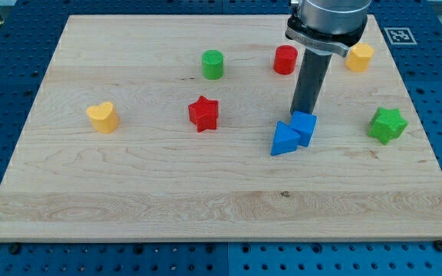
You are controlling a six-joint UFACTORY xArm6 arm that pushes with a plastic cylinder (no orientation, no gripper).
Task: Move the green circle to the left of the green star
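Observation:
The green circle (212,64) stands near the view's top, left of centre. The green star (387,124) lies at the view's right edge of the board. My tip (304,113) is between them, just behind the blue cube (305,127), low over the table, its end hidden by the cube's top edge. It is far right of the green circle and well left of the green star.
A blue triangle (285,139) touches the blue cube's left side. A red cylinder (285,59) and a yellow hexagon (359,57) sit at the view's top right. A red star (203,113) is at centre, a yellow heart (103,117) at the left.

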